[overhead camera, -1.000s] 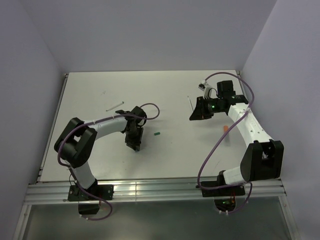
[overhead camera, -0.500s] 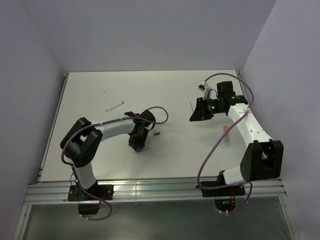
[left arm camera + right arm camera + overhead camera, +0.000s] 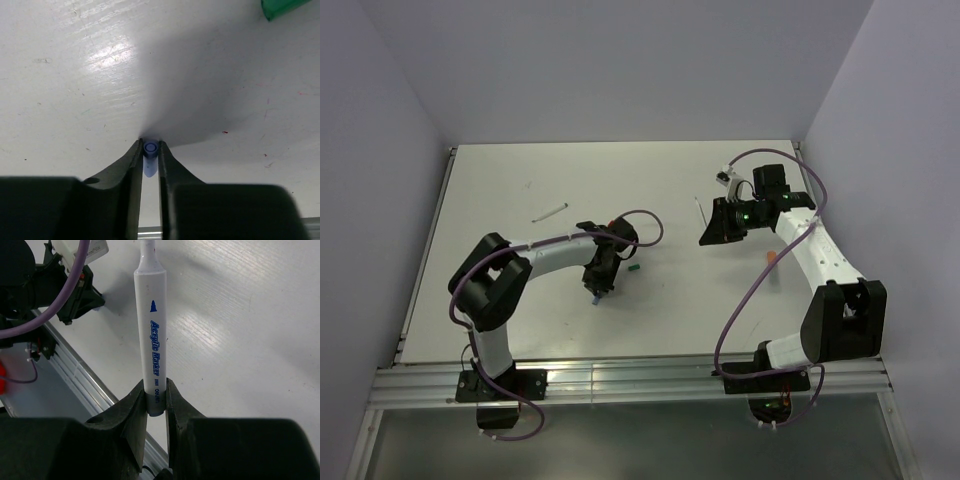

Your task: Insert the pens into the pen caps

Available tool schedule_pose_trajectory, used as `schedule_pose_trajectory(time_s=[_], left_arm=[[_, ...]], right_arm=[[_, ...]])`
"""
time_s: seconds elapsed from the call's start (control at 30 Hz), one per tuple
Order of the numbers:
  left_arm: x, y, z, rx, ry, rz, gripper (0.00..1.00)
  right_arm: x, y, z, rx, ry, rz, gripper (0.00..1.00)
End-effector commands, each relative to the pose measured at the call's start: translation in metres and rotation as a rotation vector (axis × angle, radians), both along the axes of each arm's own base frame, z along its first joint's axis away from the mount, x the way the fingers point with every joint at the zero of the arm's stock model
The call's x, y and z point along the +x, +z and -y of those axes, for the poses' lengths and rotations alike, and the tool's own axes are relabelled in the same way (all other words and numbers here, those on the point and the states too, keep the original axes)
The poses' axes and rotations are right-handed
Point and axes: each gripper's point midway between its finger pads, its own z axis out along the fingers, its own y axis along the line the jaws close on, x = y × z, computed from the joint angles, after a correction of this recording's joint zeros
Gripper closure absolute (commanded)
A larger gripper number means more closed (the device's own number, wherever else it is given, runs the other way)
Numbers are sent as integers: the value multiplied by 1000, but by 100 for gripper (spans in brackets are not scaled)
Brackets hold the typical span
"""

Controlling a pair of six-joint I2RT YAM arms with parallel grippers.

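In the left wrist view, a tiny blue pen cap [image 3: 150, 148] sits pinched between the tips of my left gripper [image 3: 150, 152], its open end facing the camera, low over the table. A dark green pen cap [image 3: 633, 268] lies just right of that gripper [image 3: 597, 290] and shows at the top right edge [image 3: 282, 6]. My right gripper [image 3: 156, 402] is shut on the rear end of a white pen [image 3: 152, 335] marked "Acrylic Marker", held above the table [image 3: 700, 208]. Another thin pen [image 3: 551, 211] lies at the left. A pen with an orange end [image 3: 775, 262] lies under the right arm.
White table [image 3: 660, 190] with a metal rail [image 3: 620, 380] along its near edge and grey walls on three sides. Purple cables loop off both arms. The right arm's cable crosses above the orange-ended pen.
My left arm has swung to the right toward the green cap, and its jaws have narrowed onto the blue cap. The right arm and its pen have hardly moved.
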Motion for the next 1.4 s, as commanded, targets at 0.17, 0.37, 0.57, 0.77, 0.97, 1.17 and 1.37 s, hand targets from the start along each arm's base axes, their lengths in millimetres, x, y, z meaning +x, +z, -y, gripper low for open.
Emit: schedule_pose_trajectory(time_s=[0.17, 0.37, 0.57, 0.77, 0.97, 1.17, 1.37], left_arm=[[9, -22, -8, 51, -9, 42, 100], [78, 84, 26, -219, 71, 237, 100], [145, 289, 7, -682, 115, 675, 100], [139, 406, -16, -983, -24, 913, 100], [103, 443, -7, -1261, -293, 920, 100], [91, 447, -17, -1389, -244, 927, 100], [83, 422, -15, -1507, -182, 840, 100]], right_arm=[[-2, 7, -1, 17, 15, 20, 100], [0, 39, -7, 46, 46, 122, 100], [5, 91, -29, 109, 105, 277, 100], [7, 148, -79, 112, 202, 487, 100], [9, 161, -114, 108, 234, 576, 100], [7, 151, -149, 49, 249, 576, 100], [-9, 151, -178, 93, 288, 520, 100]])
